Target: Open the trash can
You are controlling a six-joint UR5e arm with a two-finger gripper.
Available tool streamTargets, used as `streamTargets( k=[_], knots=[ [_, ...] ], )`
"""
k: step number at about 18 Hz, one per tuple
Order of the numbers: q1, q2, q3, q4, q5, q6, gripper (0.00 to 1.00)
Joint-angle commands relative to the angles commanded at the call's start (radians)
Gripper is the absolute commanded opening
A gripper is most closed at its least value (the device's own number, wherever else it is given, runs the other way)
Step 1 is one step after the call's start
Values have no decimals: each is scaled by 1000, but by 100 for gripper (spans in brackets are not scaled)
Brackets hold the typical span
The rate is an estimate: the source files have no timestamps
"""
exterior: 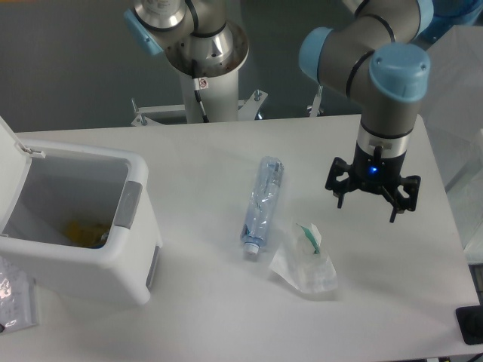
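One white trash can [83, 234] at worktop [204, 158] left edge, lid up, grey latch; gripper [371, 198] jaws spread, empty, near right edge.

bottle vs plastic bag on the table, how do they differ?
The bottle is long, slim and crushed, lying lengthwise with its cap end toward the camera; the plastic bag is a short crumpled heap. The bottle looks bluish-clear; the bag is whitish-clear with a green piece on it. Both are see-through and lie loose on the white table.
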Motion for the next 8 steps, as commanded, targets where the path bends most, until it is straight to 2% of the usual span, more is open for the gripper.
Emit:
streamTargets(
  k=[8],
  knots=[
    [-9, -3, -29, 9, 0, 19, 100]
  ],
)
